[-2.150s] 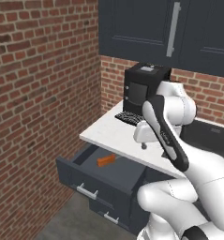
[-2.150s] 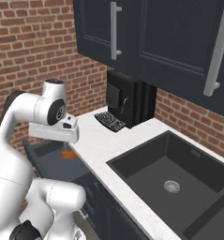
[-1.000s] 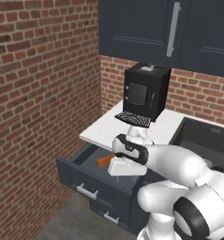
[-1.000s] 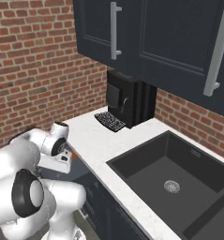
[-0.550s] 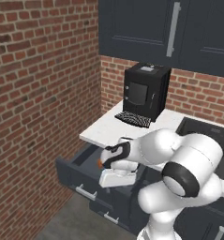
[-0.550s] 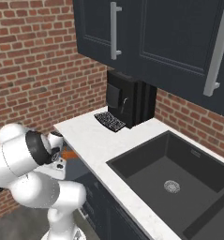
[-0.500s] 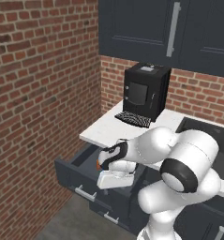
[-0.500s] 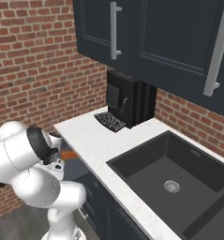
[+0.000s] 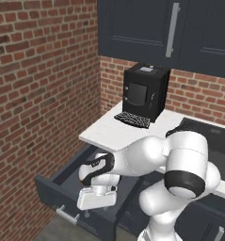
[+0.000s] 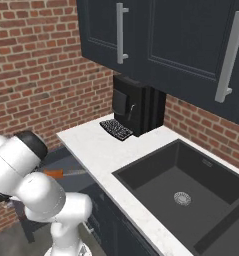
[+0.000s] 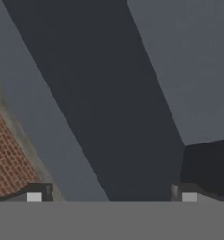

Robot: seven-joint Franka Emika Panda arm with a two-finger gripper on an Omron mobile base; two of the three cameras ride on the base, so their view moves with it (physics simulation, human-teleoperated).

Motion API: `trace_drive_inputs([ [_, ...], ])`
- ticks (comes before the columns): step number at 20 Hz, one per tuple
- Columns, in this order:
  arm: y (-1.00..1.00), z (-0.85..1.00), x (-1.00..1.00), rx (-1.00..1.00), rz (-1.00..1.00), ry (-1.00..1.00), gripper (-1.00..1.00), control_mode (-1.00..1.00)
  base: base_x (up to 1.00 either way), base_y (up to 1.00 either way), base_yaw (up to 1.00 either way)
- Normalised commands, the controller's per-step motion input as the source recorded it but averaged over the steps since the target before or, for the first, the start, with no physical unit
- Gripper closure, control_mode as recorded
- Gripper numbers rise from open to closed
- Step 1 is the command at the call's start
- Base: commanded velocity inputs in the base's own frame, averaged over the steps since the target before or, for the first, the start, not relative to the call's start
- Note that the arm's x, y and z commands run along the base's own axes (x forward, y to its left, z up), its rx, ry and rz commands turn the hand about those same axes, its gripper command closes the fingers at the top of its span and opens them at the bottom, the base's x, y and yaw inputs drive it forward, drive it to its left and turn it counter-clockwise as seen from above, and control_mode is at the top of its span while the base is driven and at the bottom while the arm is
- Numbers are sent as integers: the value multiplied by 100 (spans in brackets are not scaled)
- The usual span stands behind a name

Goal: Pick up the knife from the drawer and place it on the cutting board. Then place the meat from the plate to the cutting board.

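Observation:
The dark navy drawer stands pulled open under the white counter. The knife lies inside it, its orange handle and grey blade showing past my arm in the right base view. In the left base view my arm bends down into the drawer and covers the knife. My gripper hangs low over the drawer's front part. In the hand view the gripper is open, its fingertips wide apart at the drawer's dark wall with nothing held between them. The cutting board, the plate and the meat are out of view.
A black coffee machine stands at the back of the white counter. A dark sink lies to its right. Navy wall cabinets hang above. A brick wall closes the left side beside the drawer.
My arm has swung down from above the counter into the open drawer, and the hand has sunk lower toward the drawer's front. The knife is now covered in the left base view.

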Motion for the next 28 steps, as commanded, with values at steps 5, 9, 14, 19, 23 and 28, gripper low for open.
trace_drive_inputs([
  [5, 66, 46, -33, -1, 1, 0, -100, -100, 0, 0, 0],
  [9, 0, 100, 51, 0, -10, 0, -100, -100, 0, 0, 0],
  [14, -6, 73, 94, -2, -26, 1, -100, -100, 0, 0, 0],
  [19, 0, -12, 100, -19, -47, 9, -100, -100, 0, 0, 0],
  [23, 0, -46, 94, -22, -43, 6, -100, -100, 0, 0, 0],
  [28, -1, -43, 68, -16, -22, 11, -100, -100, 0, 0, 0],
])
